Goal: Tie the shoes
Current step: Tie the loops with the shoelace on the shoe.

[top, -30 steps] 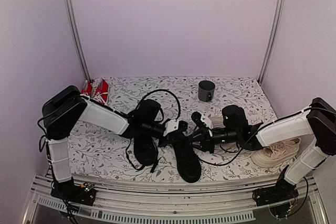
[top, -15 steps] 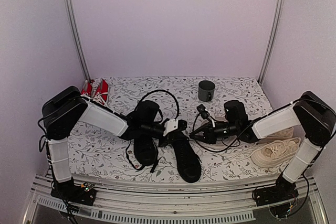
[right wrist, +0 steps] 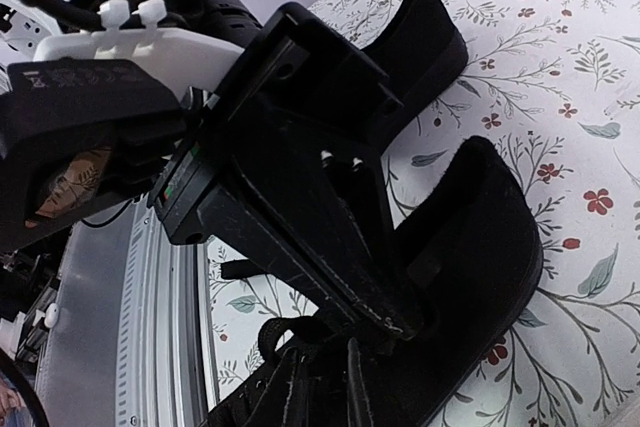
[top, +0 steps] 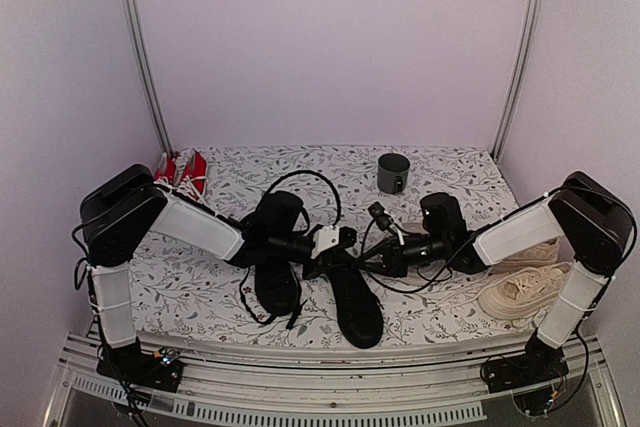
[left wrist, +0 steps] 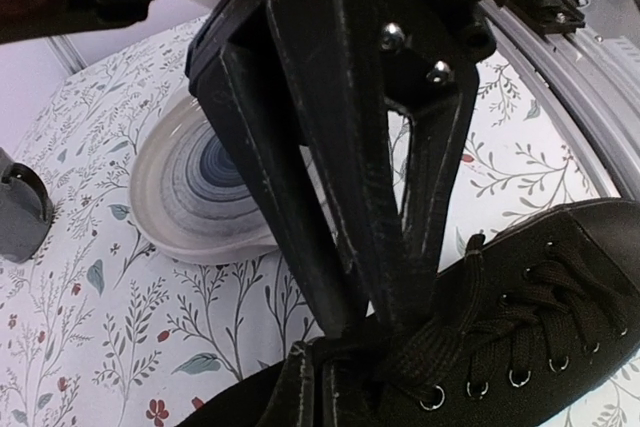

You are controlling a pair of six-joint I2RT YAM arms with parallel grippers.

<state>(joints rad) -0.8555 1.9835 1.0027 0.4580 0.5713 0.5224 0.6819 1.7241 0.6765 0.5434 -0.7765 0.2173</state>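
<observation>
1. Top external view: the two black shoes (top: 345, 297) lie side by side near the front edge of the floral table (top: 200, 292), toes toward my bases, between my two arms.
2. My left gripper (left wrist: 375, 322) has its jaws pinched together at the tongue and laces (left wrist: 530, 332) of the right-hand shoe; what they pinch I cannot tell.
3. My right gripper (right wrist: 385, 332) reaches the same shoe from the other side, jaws narrow; whether they hold a lace I cannot tell.
4. Cream sneakers (top: 525, 287), a grey mug (top: 393, 173), red sneakers (top: 185, 169) and a striped bowl (left wrist: 195, 192) sit around.
</observation>
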